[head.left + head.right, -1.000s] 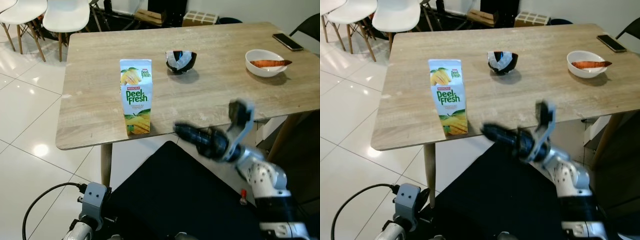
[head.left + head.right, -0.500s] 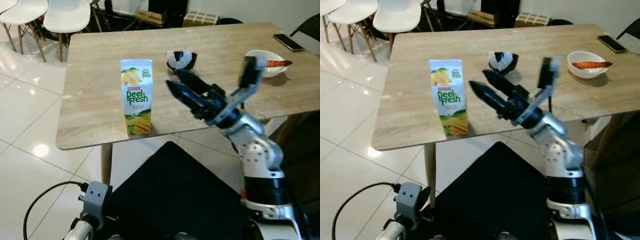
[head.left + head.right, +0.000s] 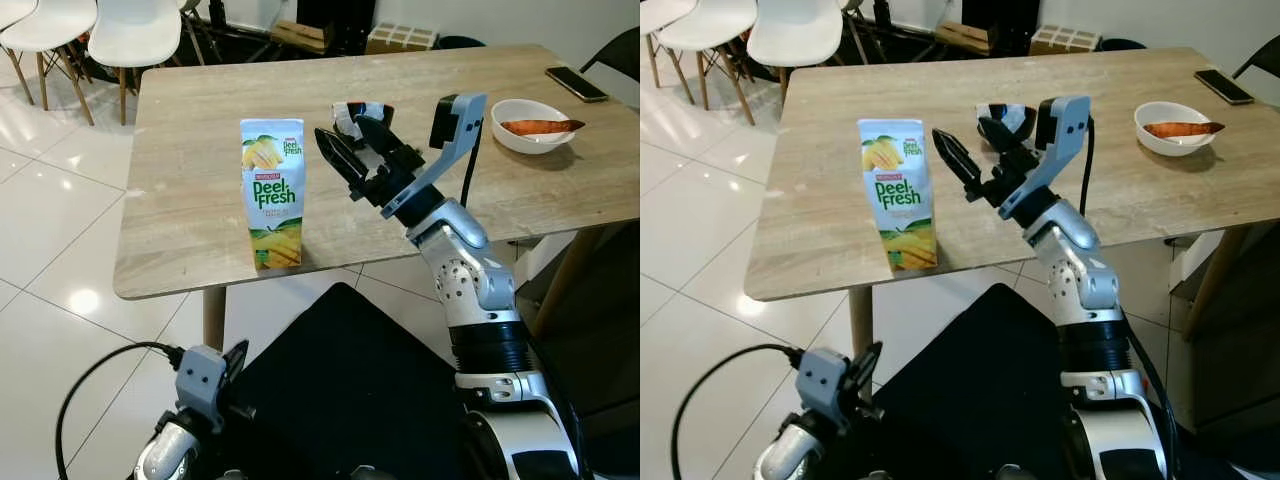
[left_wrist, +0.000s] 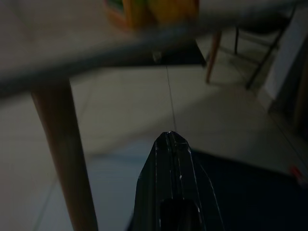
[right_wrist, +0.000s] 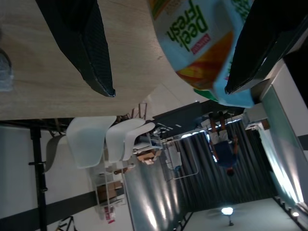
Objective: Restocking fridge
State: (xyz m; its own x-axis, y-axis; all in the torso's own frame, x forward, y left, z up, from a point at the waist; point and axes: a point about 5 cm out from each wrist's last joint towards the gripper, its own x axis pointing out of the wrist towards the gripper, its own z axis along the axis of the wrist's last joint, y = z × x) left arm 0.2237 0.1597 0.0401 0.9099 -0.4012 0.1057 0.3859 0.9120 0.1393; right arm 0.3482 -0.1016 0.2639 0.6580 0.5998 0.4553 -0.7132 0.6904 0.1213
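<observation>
A Peel Fresh mango juice carton (image 3: 272, 190) stands upright near the front edge of the wooden table (image 3: 180, 230). My right gripper (image 3: 340, 130) is open above the table, just right of the carton's upper half, and its fingers point at it without touching. In the right wrist view the carton (image 5: 192, 38) sits ahead, between the two black fingertips (image 5: 103, 82). My left gripper (image 4: 171, 139) hangs low, below the table's edge and beside a table leg, with its fingers pressed together.
A black bowl (image 3: 350, 110) sits behind my right gripper. A white bowl with an orange item (image 3: 528, 125) and a phone (image 3: 575, 83) lie at the table's right end. White chairs (image 3: 130, 30) and a cardboard box (image 3: 400, 37) stand beyond the table.
My right arm has risen a little from in front of the table's front edge and swung left over the table, up to the carton. The carton has not moved.
</observation>
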